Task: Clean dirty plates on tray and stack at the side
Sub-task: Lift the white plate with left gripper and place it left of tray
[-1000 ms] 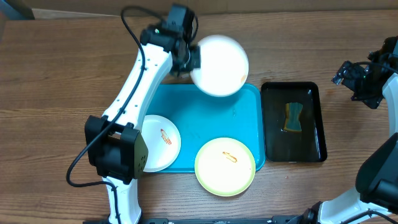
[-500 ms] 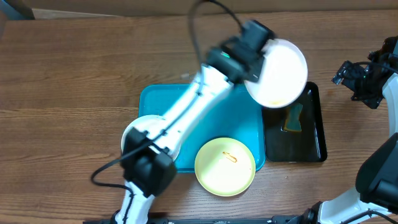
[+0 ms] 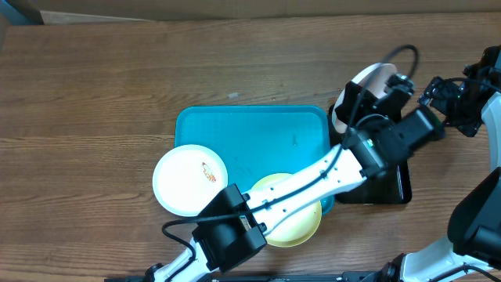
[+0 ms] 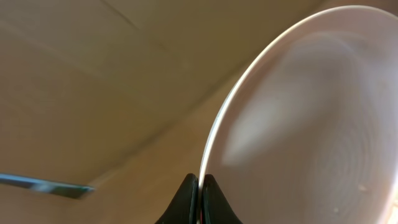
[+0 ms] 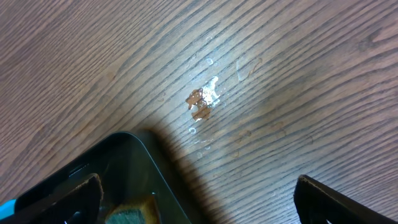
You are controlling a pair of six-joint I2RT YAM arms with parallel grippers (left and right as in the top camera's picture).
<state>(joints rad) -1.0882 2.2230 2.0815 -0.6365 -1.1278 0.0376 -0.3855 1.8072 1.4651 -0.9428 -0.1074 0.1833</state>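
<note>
Left hand (image 4: 199,191) pinches 1 white plate (image 4: 311,124) by its rim above the black tray (image 3: 402,186); hold it steady for wiping. Right hand (image 5: 199,204) gapes wide, empty.

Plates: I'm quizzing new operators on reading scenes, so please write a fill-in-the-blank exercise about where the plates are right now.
1. The left hand grips a ___ plate by its rim.
2. The smeared plate and the yellow-green plate rest on the ___ tray.
3. That smear is coloured ___.
4. The sponge lies in the smaller tray, coloured ___.
Missing words: white; turquoise; orange; black.
</note>
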